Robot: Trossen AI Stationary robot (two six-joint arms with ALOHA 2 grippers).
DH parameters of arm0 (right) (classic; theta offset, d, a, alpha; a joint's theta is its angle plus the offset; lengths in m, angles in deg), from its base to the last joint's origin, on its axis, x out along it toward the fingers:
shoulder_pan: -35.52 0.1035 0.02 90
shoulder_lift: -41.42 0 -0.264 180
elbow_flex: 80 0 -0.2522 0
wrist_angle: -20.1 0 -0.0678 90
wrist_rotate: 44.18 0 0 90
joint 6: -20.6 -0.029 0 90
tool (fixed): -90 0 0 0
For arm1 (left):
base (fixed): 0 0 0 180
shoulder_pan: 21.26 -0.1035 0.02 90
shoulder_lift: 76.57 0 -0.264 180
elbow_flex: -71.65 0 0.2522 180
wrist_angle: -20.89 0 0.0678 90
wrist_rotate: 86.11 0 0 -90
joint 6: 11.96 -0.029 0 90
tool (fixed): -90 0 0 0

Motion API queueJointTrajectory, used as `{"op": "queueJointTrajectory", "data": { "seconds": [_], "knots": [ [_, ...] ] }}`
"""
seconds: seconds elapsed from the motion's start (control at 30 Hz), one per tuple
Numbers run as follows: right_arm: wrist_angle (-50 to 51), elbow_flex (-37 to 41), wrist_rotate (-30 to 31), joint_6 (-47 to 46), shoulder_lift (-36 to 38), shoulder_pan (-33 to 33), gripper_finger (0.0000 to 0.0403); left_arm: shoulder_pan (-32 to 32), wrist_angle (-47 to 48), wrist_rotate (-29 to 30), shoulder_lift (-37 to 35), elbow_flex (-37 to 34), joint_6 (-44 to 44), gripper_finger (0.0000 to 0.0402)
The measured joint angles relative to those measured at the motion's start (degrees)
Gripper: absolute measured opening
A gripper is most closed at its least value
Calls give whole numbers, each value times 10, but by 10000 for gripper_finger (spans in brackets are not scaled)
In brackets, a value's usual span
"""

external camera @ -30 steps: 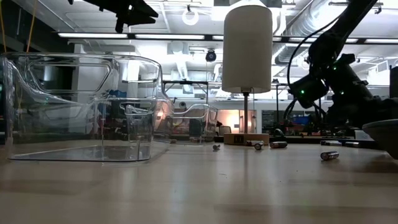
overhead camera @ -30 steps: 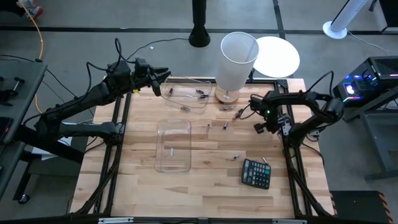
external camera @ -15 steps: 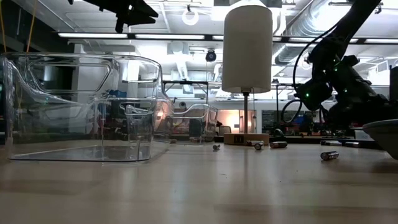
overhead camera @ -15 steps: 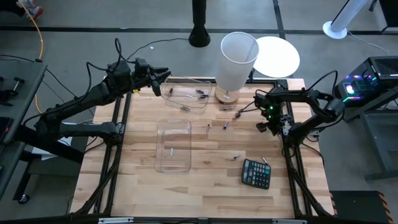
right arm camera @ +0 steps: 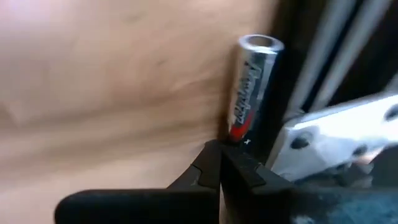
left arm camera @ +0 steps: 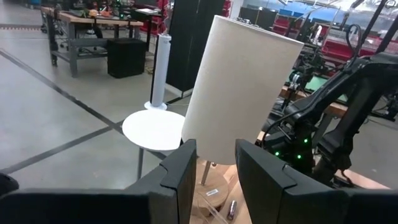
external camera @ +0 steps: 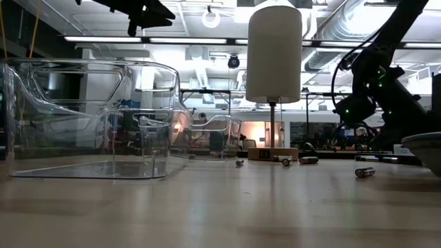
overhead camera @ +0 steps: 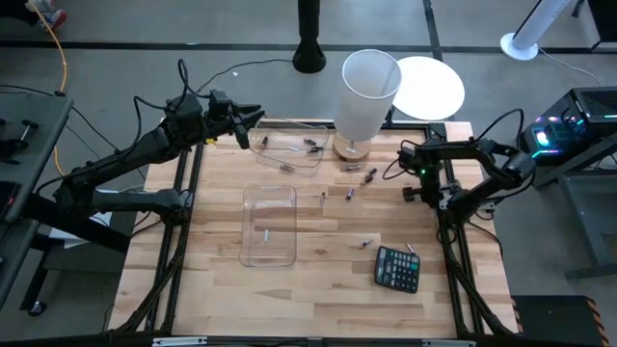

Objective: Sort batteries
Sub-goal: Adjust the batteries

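Several batteries (overhead camera: 366,176) lie loose on the wooden table (overhead camera: 212,280) near the white lamp (overhead camera: 366,92), too small from above to tell their sizes apart; a few more sit inside the clear bin (overhead camera: 289,149) just beside the lamp's base, and one lies in the second clear bin (overhead camera: 268,226) nearer the table's middle. One battery (right arm camera: 250,87) shows clearly in the right wrist view: silvery-grey with a red band and dark lettering, held above the table beside its black edge rail. Right gripper (right arm camera: 219,163) holds it by its end in its closed fingertips. Left gripper (left arm camera: 212,177) hangs above the bin beside the lamp, fingers a little apart and empty. Black calculator (overhead camera: 397,268) lies well apart from the lamp.
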Motion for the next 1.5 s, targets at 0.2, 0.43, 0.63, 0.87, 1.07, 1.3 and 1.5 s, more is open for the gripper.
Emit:
{"op": "queueJointTrajectory", "data": {
  "seconds": [0.2, 0.43, 0.63, 0.87, 1.07, 1.3, 1.5],
  "knots": [
    [-30, -3, 58, -98, 13, 30, 0, 0, 0, 1, 0, 0, -14, 106],
    [-88, -43, 211, -169, 36, 70, 0, 0, 0, 1, 0, 0, -15, 106],
    [-122, -81, 173, -111, 66, 98, 0, -1, 0, 1, 0, 0, -21, 106],
    [-39, -114, 268, -200, 96, 76, 0, -1, 0, 2, 0, 0, -21, 106],
    [-45, -116, 286, -190, 85, 8, 0, -1, 0, 3, 0, 0, -12, 106],
    [-57, -116, 284, -149, 32, -17, 0, -1, 0, 3, 0, 0, -11, 106],
    [-72, -116, 282, -123, -11, -17, 0, -1, 0, 3, 0, 0, -9, 106]
  ]
}}
